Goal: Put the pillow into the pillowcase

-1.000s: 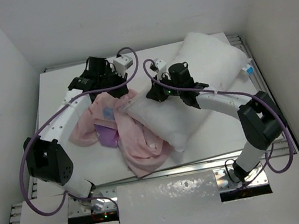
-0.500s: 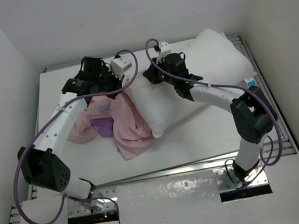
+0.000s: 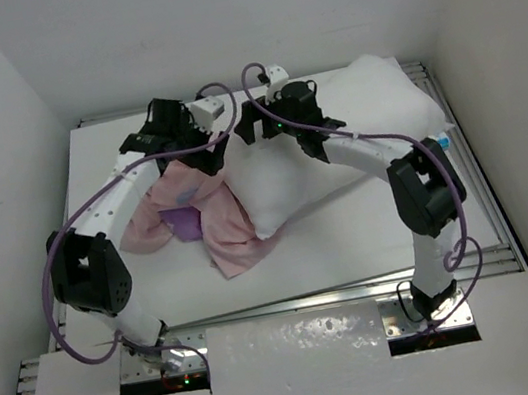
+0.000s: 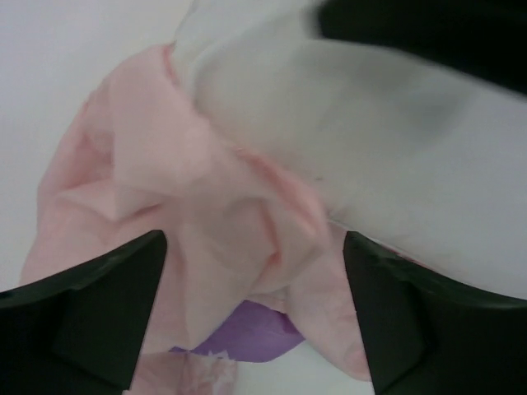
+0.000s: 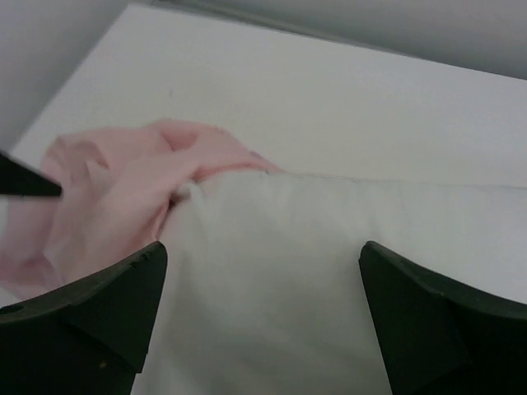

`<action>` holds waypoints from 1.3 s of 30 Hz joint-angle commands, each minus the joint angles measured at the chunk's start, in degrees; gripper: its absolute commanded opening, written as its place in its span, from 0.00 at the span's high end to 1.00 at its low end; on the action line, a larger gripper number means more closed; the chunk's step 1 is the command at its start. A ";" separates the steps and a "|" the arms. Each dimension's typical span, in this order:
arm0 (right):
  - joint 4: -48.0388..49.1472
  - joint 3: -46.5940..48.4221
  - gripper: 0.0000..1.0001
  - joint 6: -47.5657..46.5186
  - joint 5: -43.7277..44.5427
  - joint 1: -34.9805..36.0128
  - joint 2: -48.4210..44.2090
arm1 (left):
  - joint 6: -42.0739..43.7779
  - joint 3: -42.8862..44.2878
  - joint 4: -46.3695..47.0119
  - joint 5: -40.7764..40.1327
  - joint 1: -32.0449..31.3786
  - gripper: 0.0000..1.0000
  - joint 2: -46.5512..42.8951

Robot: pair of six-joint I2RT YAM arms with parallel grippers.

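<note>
The large plump white rectangular pillow (image 3: 381,97) lay on the white table (image 3: 353,243), running from the far right corner toward the centre, where its near left end rested against the thin limp pale pink pillowcase (image 3: 220,223). The pillowcase sat crumpled in a heap left of centre, and a purple patch (image 3: 184,223) of its other side showed among the folds.

The left gripper (image 3: 203,145) hung over the far part of the pillowcase, just beside the pillow's left edge. In the left wrist view its jaws stood wide apart (image 4: 251,239), with bunched pink cloth (image 4: 206,214) between them, the pillow (image 4: 395,156) to the upper right and the purple patch (image 4: 247,333) low in the frame.

The right gripper (image 3: 244,128) reached over the pillow's far left end, near the left gripper. In its wrist view its jaws were also spread wide (image 5: 263,247), with the white pillow (image 5: 313,247) filling the gap. The pink pillowcase (image 5: 107,189) touched the pillow's left edge, and bare table (image 5: 329,90) lay beyond.
</note>
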 commanded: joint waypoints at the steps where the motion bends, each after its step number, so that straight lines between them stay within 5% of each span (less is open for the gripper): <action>1: -1.22 -4.36 0.01 -14.78 -5.86 -2.23 -11.24 | -1.68 -4.63 2.95 0.40 2.04 0.10 -7.90; 4: -10.84 -6.92 0.01 -26.48 -6.66 -2.50 -17.95 | -1.85 -1.78 -1.14 1.46 2.04 0.12 -12.14; 5: -13.67 -7.01 0.01 -31.39 -6.92 -2.50 -20.40 | -1.41 -2.02 -4.04 1.47 2.04 0.23 -12.75; 6: -15.70 -7.53 0.01 -31.44 -6.84 -2.50 -20.43 | -1.32 -3.42 -4.33 1.38 1.96 0.23 -13.63; 8: -19.31 -10.94 0.03 -36.79 -6.84 -2.50 -24.81 | 1.29 -9.82 -4.42 2.25 1.52 0.53 -15.56; 10: -20.46 -14.20 0.15 -42.49 -9.19 -2.50 -28.06 | 2.19 -14.22 -3.90 1.03 0.82 0.81 -15.40; 12: -23.62 -18.07 0.42 -49.00 -13.15 -2.50 -31.93 | 4.03 -19.15 -1.53 -2.30 -1.11 0.88 -14.52; 15: -26.53 -22.47 0.59 -53.84 -15.01 -2.32 -34.75 | 7.02 -21.62 2.51 -9.93 -4.02 0.89 -12.50; 16: -26.45 -25.09 0.47 -54.99 -14.92 -2.23 -36.15 | 6.85 -21.45 5.31 -13.27 -4.11 0.89 -11.02; 20: -17.59 -36.17 0.30 -60.78 -13.87 -0.74 -42.74 | 5.89 -20.83 11.65 -22.43 -4.02 0.80 -7.49; 28: -14.32 -42.69 0.17 -60.62 -15.53 -0.39 -45.31 | 1.75 -22.59 17.64 -25.25 -4.02 0.75 -3.09; 39: -10.02 -40.95 0.06 -65.89 -12.03 2.07 -35.92 | 2.37 -23.21 18.16 -24.01 -4.11 0.60 0.77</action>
